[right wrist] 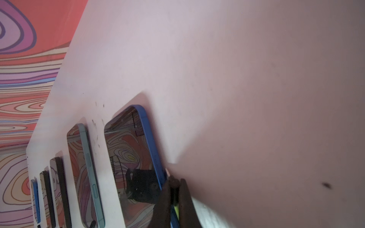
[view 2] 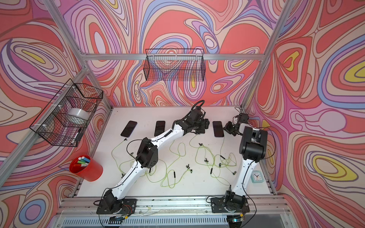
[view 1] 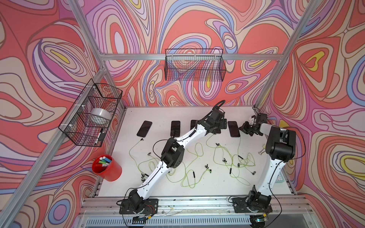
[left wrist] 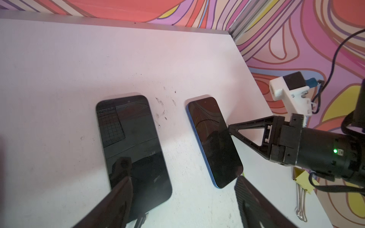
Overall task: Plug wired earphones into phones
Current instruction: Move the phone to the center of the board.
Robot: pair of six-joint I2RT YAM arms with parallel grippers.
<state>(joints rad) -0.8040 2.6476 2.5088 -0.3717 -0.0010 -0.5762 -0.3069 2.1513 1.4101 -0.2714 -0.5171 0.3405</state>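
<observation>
In both top views we count three phones in full sight, flat in a row nearer the table's far edge. A corner of a fourth shows beside the left arm, which reaches across the row. The earphones sprawl in yellow-green loops from the middle of the table toward its near edge, crossing too much for a sure count. One cable runs up to the near end of the phone closest to the right edge. One dark plug lies right at the near end of the phone closest to the left edge, and we cannot tell whether they touch. We count two wire baskets on the walls and one red cup beside the left edge.

In the left wrist view we count two phones side by side. The left gripper is spread wide, one finger over the end of one phone, the other beside the blue phone, nothing clamped between them. The right gripper is pinched together, its tips touching the blue phone's long edge.

In the right wrist view we count five phones in one row, the blue phone nearest. The right gripper's closed fingers sit against its rim. A yellow-green sliver shows between them, and we cannot tell whether it is held.
</observation>
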